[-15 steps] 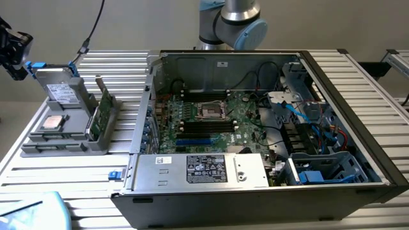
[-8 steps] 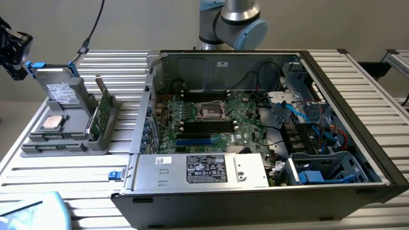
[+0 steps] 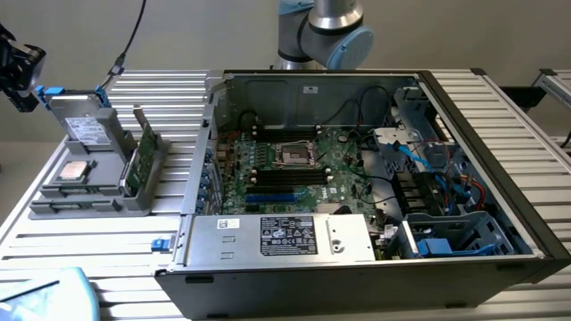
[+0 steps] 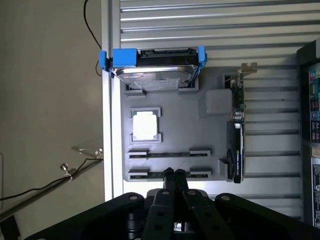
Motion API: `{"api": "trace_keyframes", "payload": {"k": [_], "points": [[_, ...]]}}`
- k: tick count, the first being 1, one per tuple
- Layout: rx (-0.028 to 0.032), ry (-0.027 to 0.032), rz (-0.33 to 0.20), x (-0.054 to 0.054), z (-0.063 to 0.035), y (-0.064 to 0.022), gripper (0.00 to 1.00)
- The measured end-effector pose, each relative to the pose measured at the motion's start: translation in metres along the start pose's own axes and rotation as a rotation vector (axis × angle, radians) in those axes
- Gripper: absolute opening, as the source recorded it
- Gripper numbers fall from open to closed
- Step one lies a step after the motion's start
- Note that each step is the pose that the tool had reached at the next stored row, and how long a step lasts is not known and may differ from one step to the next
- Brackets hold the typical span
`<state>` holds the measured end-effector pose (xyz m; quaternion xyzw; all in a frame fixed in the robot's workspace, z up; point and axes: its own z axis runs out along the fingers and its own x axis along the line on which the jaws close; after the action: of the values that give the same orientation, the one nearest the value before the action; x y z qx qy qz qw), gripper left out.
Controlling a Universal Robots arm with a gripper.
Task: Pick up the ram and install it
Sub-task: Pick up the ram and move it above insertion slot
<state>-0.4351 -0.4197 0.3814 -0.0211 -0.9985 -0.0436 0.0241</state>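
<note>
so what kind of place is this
Likely a robot lab bench for computer assembly: an open PC case on a slatted metal table, a grey parts tray, a robot arm behind.

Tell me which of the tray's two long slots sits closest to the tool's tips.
The outer slot, farthest from the drive; the shut tool's tips overlap it in the wrist view. The other slot lies beside the processor.
</note>
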Motion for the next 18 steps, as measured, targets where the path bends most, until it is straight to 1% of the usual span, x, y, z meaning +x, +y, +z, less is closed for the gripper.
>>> {"api": "trace_keyframes", "payload": {"k": [2, 4, 18], "points": [[0.0001, 0.0001, -0.001, 0.0000, 0.0000, 0.0000, 0.11], [0.0011, 0.0019, -0.021, 0.0002, 0.0000, 0.0000, 0.11], [0.0138, 0.0237, -0.274, 0.0001, 0.0019, -0.0002, 0.11]]}}
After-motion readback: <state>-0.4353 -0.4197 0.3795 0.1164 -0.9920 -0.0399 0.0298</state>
